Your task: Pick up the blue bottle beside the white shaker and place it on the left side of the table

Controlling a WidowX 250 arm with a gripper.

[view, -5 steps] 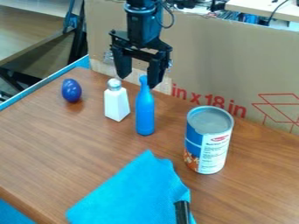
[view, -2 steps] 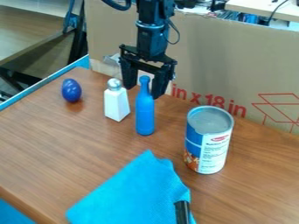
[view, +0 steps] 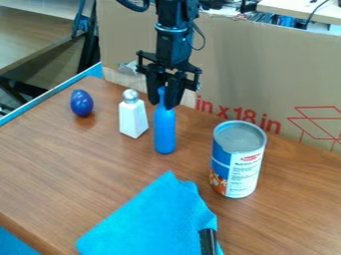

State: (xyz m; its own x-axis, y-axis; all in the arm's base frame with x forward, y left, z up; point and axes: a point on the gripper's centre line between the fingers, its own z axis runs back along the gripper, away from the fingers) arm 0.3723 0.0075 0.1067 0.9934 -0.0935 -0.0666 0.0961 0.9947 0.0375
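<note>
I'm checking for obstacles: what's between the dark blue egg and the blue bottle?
The white shaker stands between the egg and the bottle in the camera view.

Tool (view: pixel 162 105), black: being brought lower than at first; its fingers being drawn together from a wider spread, about the blue bottle's (view: pixel 164 130) neck.

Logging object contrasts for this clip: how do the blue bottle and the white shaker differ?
The blue bottle is taller and round; the white shaker is shorter and flat-sided.
The blue bottle looks blue all over, while the white shaker has a silvery top.
The claw grips the blue bottle's neck; nothing grips the white shaker.
Both stand upright on the table.
</note>
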